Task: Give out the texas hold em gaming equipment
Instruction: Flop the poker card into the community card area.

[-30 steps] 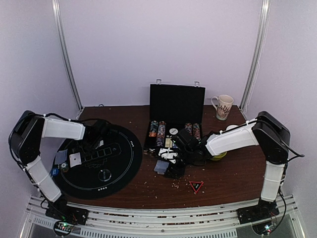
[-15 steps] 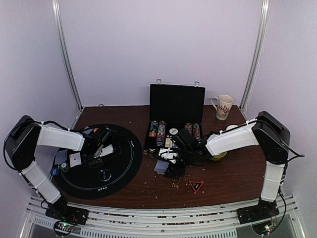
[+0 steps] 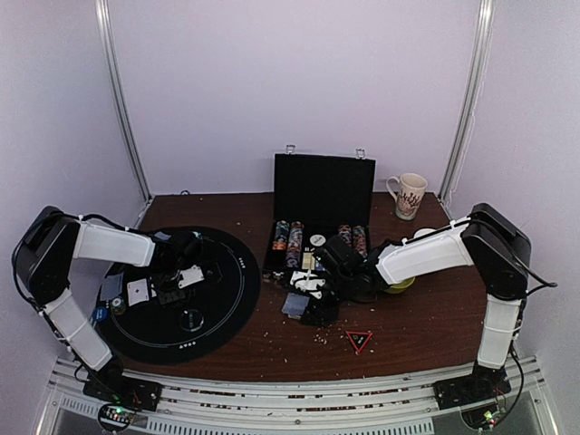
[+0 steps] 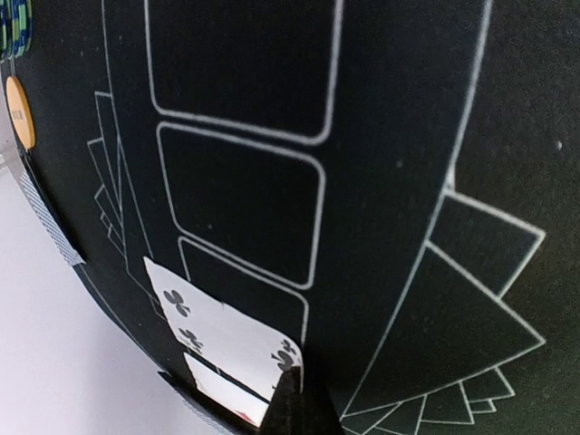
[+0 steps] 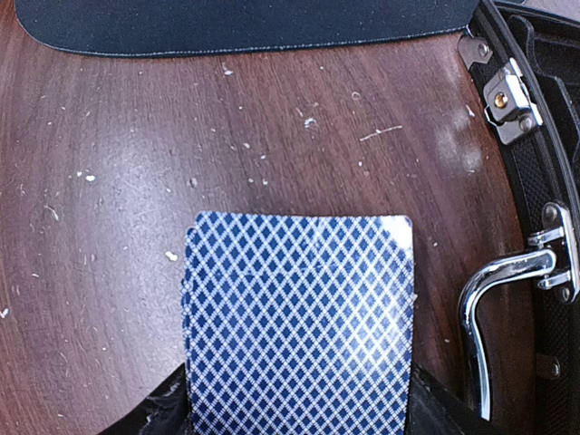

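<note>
My left gripper (image 3: pixel 178 270) hovers over the black round mat (image 3: pixel 227 299), shut on a face-up clubs card (image 4: pixel 227 331). Its fingertips (image 4: pixel 299 403) pinch the card's corner, and a second card edge shows underneath. Another face-up card (image 3: pixel 137 291) lies on the mat's left part, beside a clear disc (image 3: pixel 191 318). An orange disc (image 4: pixel 18 111) sits at the mat's rim. My right gripper (image 3: pixel 304 304) rests on the wood in front of the open case (image 3: pixel 323 186), shut on the blue diamond-backed deck (image 5: pixel 299 317). Chip rows (image 3: pixel 290 237) fill the case.
A patterned mug (image 3: pixel 408 195) stands at the back right. A yellow-green bowl (image 3: pixel 401 285) is half hidden behind the right arm. A red triangle (image 3: pixel 359 341) lies near the front. The case's chrome handle (image 5: pixel 507 281) is just right of the deck. Crumbs dot the wood.
The left arm has shifted over the mat, and the card in its fingers has come into view and moved slightly left. The right arm and the deck have stayed put.
</note>
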Robot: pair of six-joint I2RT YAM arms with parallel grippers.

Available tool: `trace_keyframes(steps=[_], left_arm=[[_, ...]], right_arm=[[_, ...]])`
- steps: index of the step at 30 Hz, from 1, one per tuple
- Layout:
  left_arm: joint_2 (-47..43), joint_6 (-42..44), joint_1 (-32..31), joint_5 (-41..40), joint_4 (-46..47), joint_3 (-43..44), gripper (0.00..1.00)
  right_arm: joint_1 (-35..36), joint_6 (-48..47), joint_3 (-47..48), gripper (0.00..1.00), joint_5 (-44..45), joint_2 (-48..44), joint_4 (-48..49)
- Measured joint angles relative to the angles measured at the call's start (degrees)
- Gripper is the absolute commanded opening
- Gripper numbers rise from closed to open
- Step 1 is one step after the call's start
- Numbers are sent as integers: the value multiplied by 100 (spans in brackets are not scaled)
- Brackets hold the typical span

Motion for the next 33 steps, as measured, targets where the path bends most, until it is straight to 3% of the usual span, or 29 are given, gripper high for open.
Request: trace_keyframes(steps=[32, 33], left_arm=[[-249, 225, 190, 157, 66, -245, 0], [-249, 225, 190, 157, 66, -245, 6]], right_arm=[[-2, -2, 0, 73, 2, 0, -2], [-2, -2, 0, 73, 2, 0, -2]])
